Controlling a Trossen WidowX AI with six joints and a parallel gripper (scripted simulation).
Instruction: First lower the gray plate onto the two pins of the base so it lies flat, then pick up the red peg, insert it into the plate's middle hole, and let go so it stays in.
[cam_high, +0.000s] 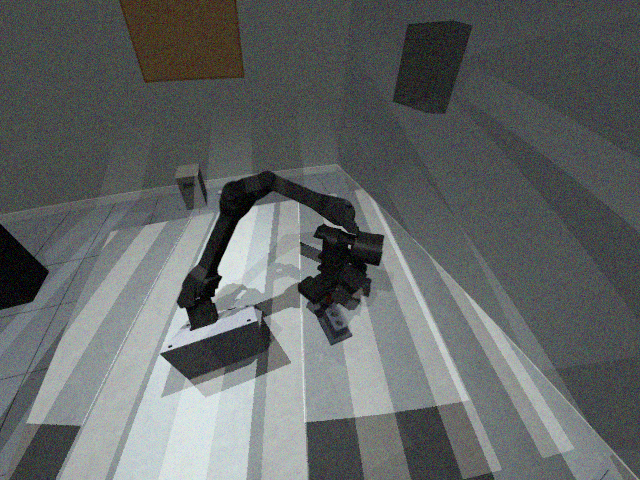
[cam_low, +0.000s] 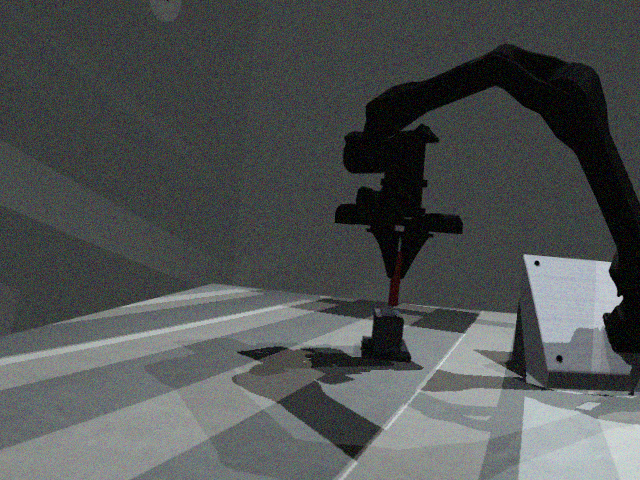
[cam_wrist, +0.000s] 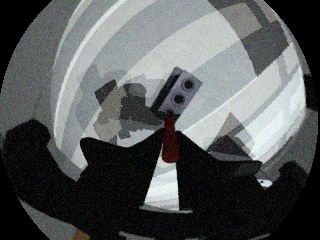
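Observation:
My gripper (cam_low: 396, 274) (cam_wrist: 169, 132) is shut on the red peg (cam_low: 393, 293) (cam_wrist: 170, 147), which points down with a slight tilt in the exterior view. In that view the peg's lower end is just above the block. The gray plate (cam_wrist: 192, 93) (cam_high: 337, 316) is on top of the dark base (cam_low: 406, 354) (cam_high: 340, 337) and looks flat. Two of its holes show clearly in the wrist view; the near one is partly hidden behind the peg's tip. The base's pins cannot be made out. Which hole the peg is over cannot be told for certain.
A large white-topped wedge (cam_high: 217, 351) (cam_low: 568, 310) stands by the arm's foot. A small box (cam_high: 189, 186) stands beyond the arm. Striped light and the arm's shadows cross the table (cam_high: 330, 392) (cam_low: 170, 423).

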